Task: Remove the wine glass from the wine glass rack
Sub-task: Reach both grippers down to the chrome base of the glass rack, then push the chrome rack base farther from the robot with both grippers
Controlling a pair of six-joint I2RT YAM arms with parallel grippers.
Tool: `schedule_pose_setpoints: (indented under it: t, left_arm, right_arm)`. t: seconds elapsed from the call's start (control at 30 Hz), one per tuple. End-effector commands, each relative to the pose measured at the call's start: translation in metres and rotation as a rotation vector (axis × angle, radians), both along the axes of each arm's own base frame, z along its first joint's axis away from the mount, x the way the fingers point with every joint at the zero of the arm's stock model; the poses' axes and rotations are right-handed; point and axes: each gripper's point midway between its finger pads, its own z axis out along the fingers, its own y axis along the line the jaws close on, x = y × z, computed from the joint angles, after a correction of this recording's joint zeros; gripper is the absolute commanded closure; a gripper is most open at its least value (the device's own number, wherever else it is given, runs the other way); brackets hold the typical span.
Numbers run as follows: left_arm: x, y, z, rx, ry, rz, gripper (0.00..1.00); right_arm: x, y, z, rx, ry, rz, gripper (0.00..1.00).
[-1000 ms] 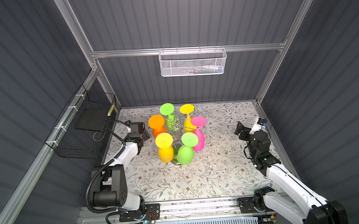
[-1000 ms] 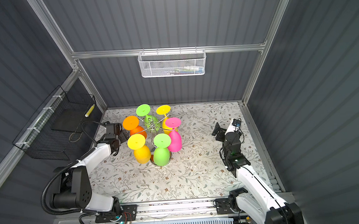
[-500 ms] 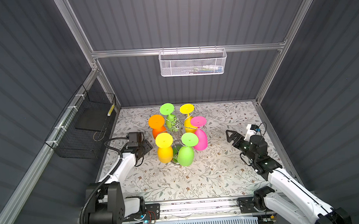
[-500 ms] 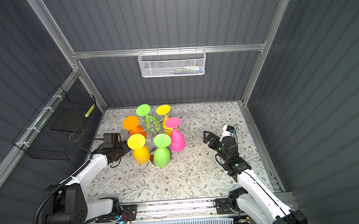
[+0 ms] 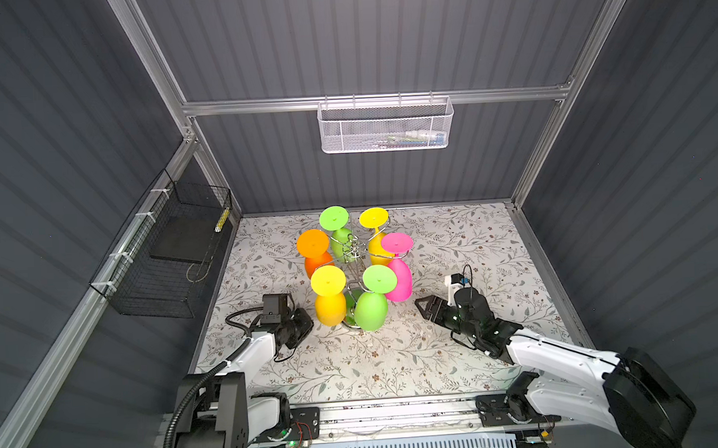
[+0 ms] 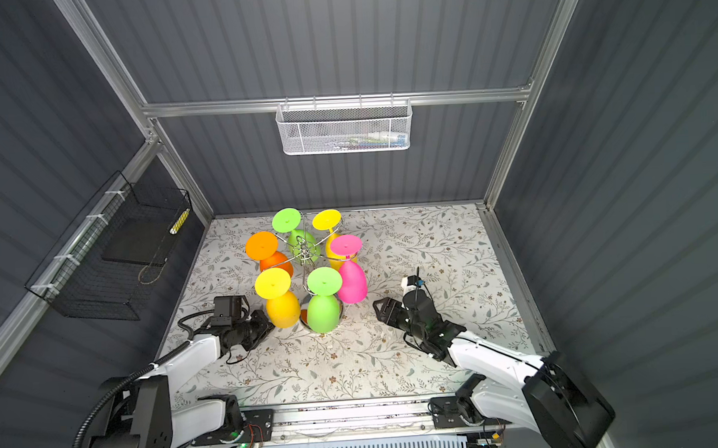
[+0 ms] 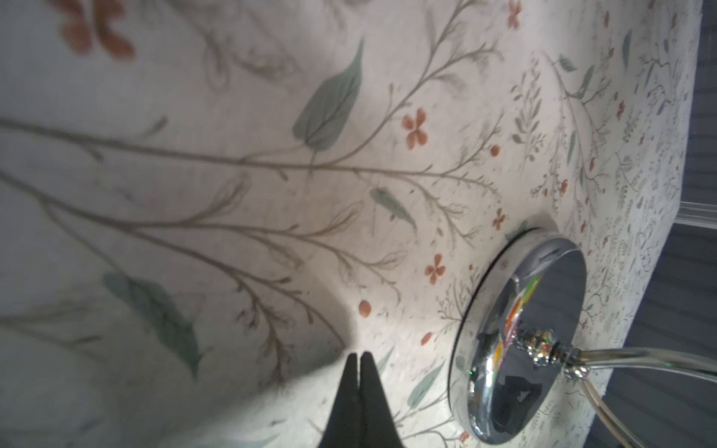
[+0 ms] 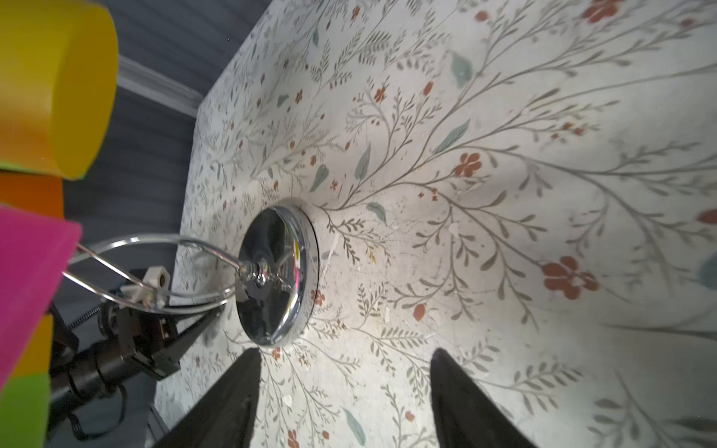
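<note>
The wine glass rack [image 5: 352, 250] stands on the floral bench [image 5: 453, 237], a little left of centre in both top views. Its shiny disc base [image 7: 520, 341] sits flat on the surface. Six wine glasses hang upside down from its curled arms, feet up.

With the rack's stem as the dial's centre and the back wall at twelve, they hang as follows:
- the far lime glass [image 5: 334, 218] at eleven
- the far yellow glass [image 5: 373, 218] at one
- the pink glass [image 5: 398, 279] at three
- the near lime glass [image 5: 370, 310] at five
- the near yellow glass [image 5: 330, 307] at seven
- the orange glass [image 5: 313, 244] at nine

The left claw [image 5: 305, 324] lies low over the bench at about nine o'clock from the base, just beside the near yellow glass. Whether it touches the bowl cannot be told. Its fingers are pressed together with nothing between them.

The right claw [image 5: 420, 307] is low at about three o'clock from the base, apart from the pink glass. Its fingers are spread and empty, pointing toward the base.

A white mesh basket [image 5: 384, 128] hangs on the back wall at twelve. A black wire basket [image 5: 163, 258] hangs on the side wall near ten.
</note>
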Motion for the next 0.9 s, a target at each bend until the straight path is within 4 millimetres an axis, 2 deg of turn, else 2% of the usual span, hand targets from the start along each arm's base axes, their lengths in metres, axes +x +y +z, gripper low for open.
schedule_pose_setpoints:
  t: [0.0, 0.2, 0.3, 0.43, 0.57, 0.87]
  left_arm:
    - [0.006, -0.017, 0.014, -0.097, -0.081, -0.035, 1.00]
    - [0.003, -0.042, 0.017, -0.098, -0.120, -0.096, 1.00]
    - [0.000, -0.052, 0.011, -0.092, -0.112, -0.114, 1.00]
    - [-0.007, -0.054, 0.000, -0.113, -0.095, -0.105, 1.00]
    - [-0.009, -0.057, -0.003, -0.130, -0.100, -0.112, 1.00]
    - [-0.011, -0.066, -0.005, -0.162, -0.101, -0.145, 1.00]
  right_arm:
    - [0.000, 0.023, 0.006, 0.068, 0.004, 0.049, 0.52]
    - [-0.006, 0.044, -0.004, 0.107, 0.031, 0.097, 0.89]
    - [-0.009, 0.057, -0.009, 0.122, 0.041, 0.120, 1.00]
    - [-0.013, 0.080, -0.016, 0.156, 0.070, 0.178, 1.00]
    - [-0.017, 0.102, -0.024, 0.204, 0.094, 0.238, 1.00]
    - [-0.021, 0.126, -0.040, 0.224, 0.152, 0.297, 1.00]
